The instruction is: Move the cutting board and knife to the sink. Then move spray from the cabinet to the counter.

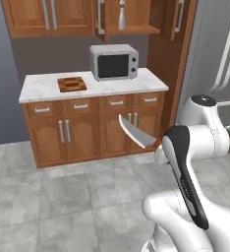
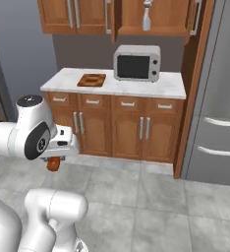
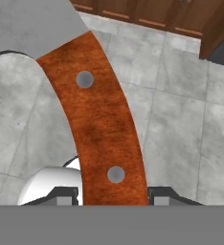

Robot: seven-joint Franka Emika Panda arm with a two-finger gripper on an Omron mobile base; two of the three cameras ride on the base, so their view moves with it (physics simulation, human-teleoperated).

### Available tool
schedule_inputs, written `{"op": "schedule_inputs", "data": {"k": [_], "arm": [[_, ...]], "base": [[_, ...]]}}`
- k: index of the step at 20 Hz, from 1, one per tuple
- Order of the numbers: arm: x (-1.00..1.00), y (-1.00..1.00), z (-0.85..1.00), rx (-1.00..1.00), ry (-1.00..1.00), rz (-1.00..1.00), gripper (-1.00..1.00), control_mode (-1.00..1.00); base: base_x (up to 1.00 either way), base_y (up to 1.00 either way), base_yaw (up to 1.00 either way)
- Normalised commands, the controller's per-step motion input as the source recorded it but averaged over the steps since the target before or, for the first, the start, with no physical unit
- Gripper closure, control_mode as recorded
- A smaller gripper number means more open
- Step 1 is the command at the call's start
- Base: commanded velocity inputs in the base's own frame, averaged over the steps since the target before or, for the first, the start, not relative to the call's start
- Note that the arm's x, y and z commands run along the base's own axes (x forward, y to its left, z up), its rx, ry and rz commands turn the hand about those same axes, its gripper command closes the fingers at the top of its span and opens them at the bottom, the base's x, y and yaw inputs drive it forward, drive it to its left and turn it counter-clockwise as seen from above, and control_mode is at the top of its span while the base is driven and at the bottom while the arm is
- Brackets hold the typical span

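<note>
My gripper [image 3: 113, 194] is shut on the knife [image 3: 100, 123], its fingertips on either side of the curved reddish-brown handle. The silver blade [image 1: 135, 132] sticks out to the left of my arm, above the floor and well away from the counter [image 1: 38, 89]. In the right base view, the handle end [image 2: 53, 164] hangs below my hand. The checkered cutting board [image 1: 71, 84] lies on the counter left of the microwave [image 1: 114, 61]. The grey spray [image 1: 122, 17] stands on a shelf in the open cabinet [image 1: 139, 17]. The sink is out of view.
A steel fridge [image 2: 220, 98] stands right of the counter behind a tall wooden side panel [image 2: 190, 93]. Brown drawers and doors [image 1: 87, 130] front the counter unit. Grey tiled floor [image 1: 63, 197] lies between the base and the counter.
</note>
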Motion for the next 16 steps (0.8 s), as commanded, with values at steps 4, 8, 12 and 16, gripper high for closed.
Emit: {"op": "schedule_inputs", "data": {"k": [4, 8, 12, 16], "arm": [[0.0, 0.0, 0.0, 0.0, 0.0, 0.0, 1.0, 1.0], [0.0, 0.0, 0.0, 0.0, 0.0, 0.0, 1.0, 1.0], [0.0, 0.0, 0.0, 0.0, 0.0, 0.0, 1.0, 1.0], [0.0, 0.0, 0.0, 0.0, 0.0, 0.0, 1.0, 1.0]], "base": [[-0.06, -0.39, -0.31], [-0.06, -0.38, -0.31], [-0.1, -0.39, -0.33], [-0.17, -0.44, -0.36]]}}
